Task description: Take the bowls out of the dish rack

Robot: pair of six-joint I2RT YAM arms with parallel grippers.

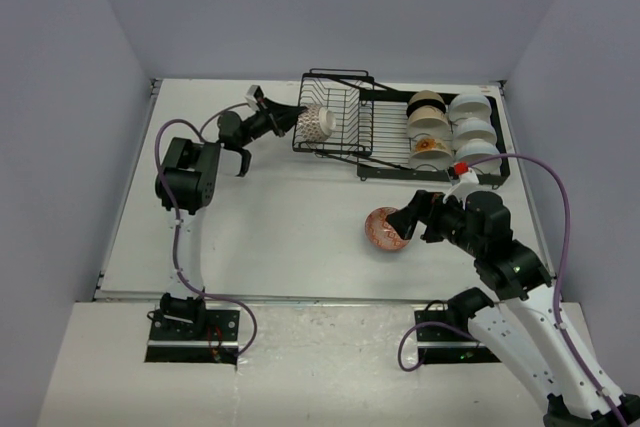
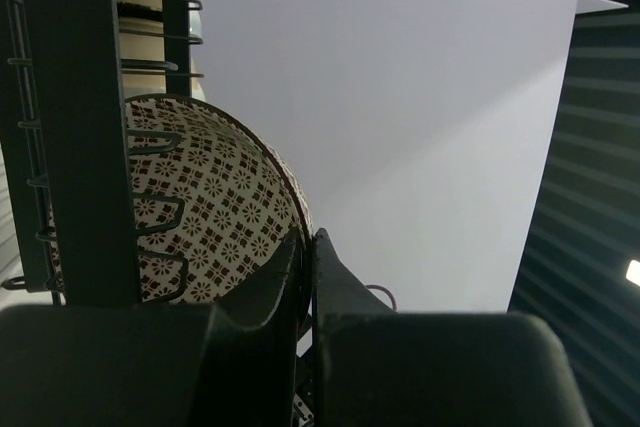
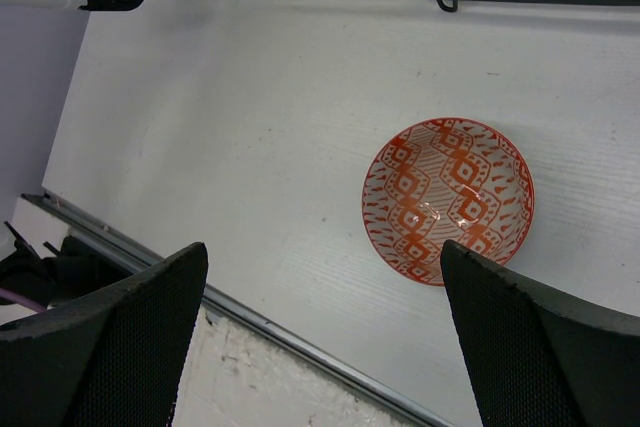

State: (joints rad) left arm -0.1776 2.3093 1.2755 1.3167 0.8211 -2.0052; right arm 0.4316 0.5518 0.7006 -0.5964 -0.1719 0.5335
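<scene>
Left gripper (image 1: 289, 117) at the upright section of the dish rack (image 1: 338, 88). The brown-patterned bowl (image 2: 215, 212) stands on edge between the wires, rim toward the left arm, which is the nearer one. The jaws are pressed together, pinching that rim. Right gripper (image 1: 408, 219): jaws spread wide, holding nothing, above the red-patterned bowl (image 3: 448, 200), which rests on the desk (image 1: 280, 237). Other bowls (image 1: 450, 132) lie in the flat tray.

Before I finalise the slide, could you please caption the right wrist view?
Open right gripper over a red-patterned bowl resting upright on the white table.
</scene>
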